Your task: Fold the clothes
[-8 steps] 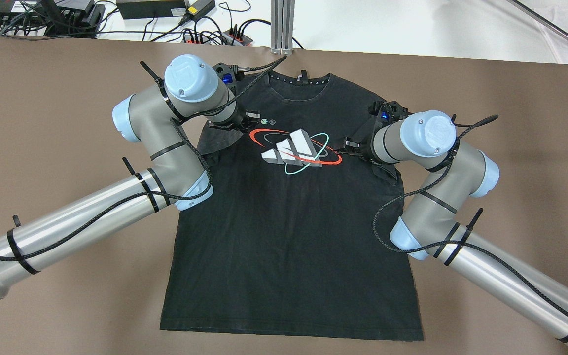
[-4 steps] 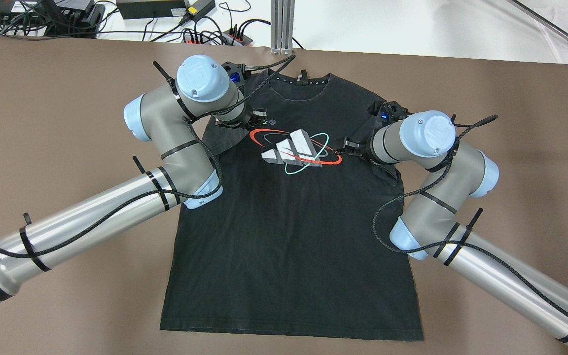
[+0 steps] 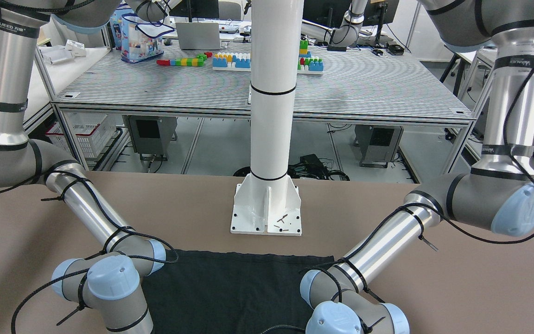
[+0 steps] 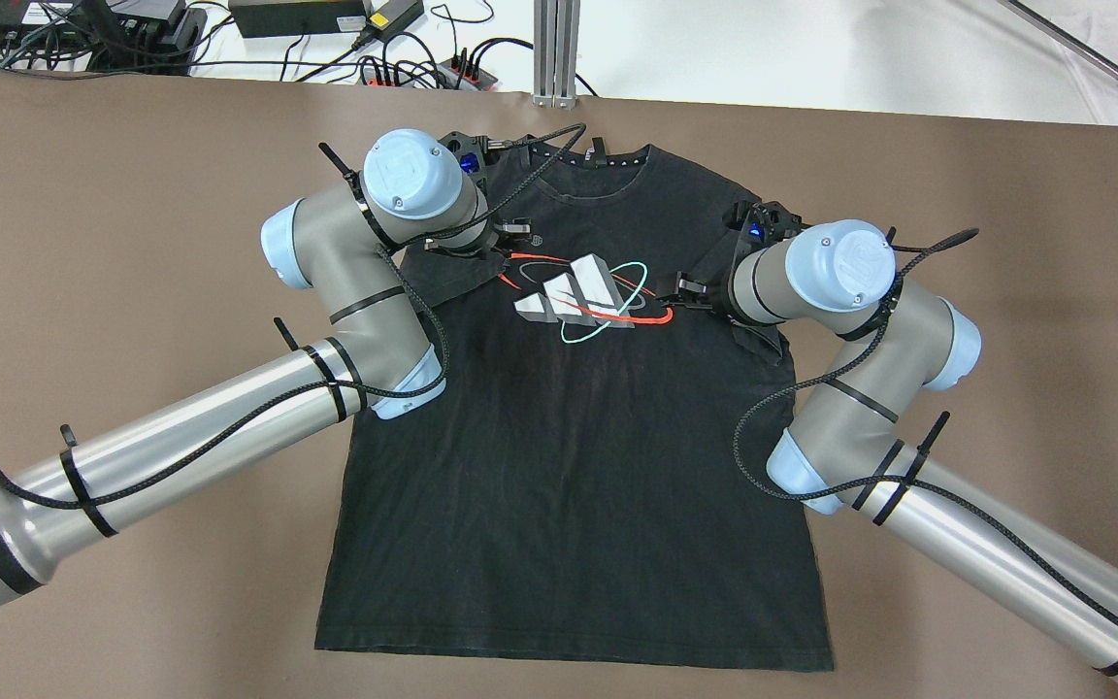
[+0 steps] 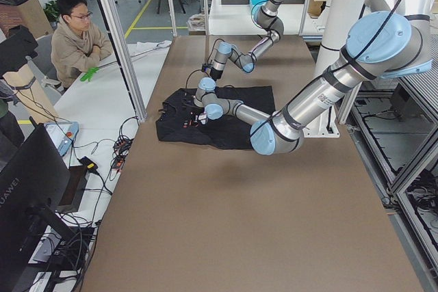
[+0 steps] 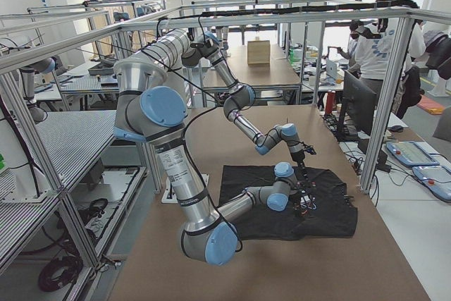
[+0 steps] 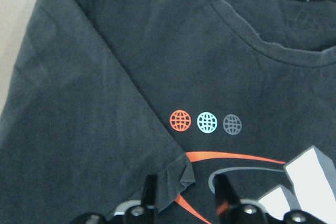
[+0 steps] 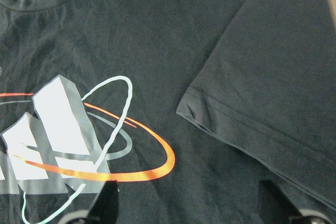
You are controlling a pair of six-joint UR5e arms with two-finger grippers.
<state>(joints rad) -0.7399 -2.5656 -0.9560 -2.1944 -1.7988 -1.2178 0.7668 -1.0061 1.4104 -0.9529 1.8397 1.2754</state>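
Observation:
The clothes are a black T-shirt [image 4: 569, 466] with a red, white and teal print, lying flat, face up on the brown table, collar at the far side. Its hem end shows in the front-facing view [image 3: 230, 287]. My left gripper [image 4: 512, 233] is over the chest, starting to open at the corner of the left sleeve [image 7: 79, 129], which is folded inward over the edge of the print. In the left wrist view the sleeve corner is between the fingertips [image 7: 150, 190]. My right gripper [image 4: 683, 288] hovers open beside the print, and the right sleeve [image 8: 273, 93] lies folded onto the chest, free of it.
A white pillar base plate [image 3: 267, 208] stands at the robot's side of the table. An aluminium post [image 4: 554, 49], power strips and cables [image 4: 404, 68] line the far edge. One person [image 5: 75, 39] sits beyond that edge and another [image 6: 384, 40] stands there.
My left arm has moved right, dragging the left sleeve further over the chest until it covers the red ring's left end. The right arm has stayed still.

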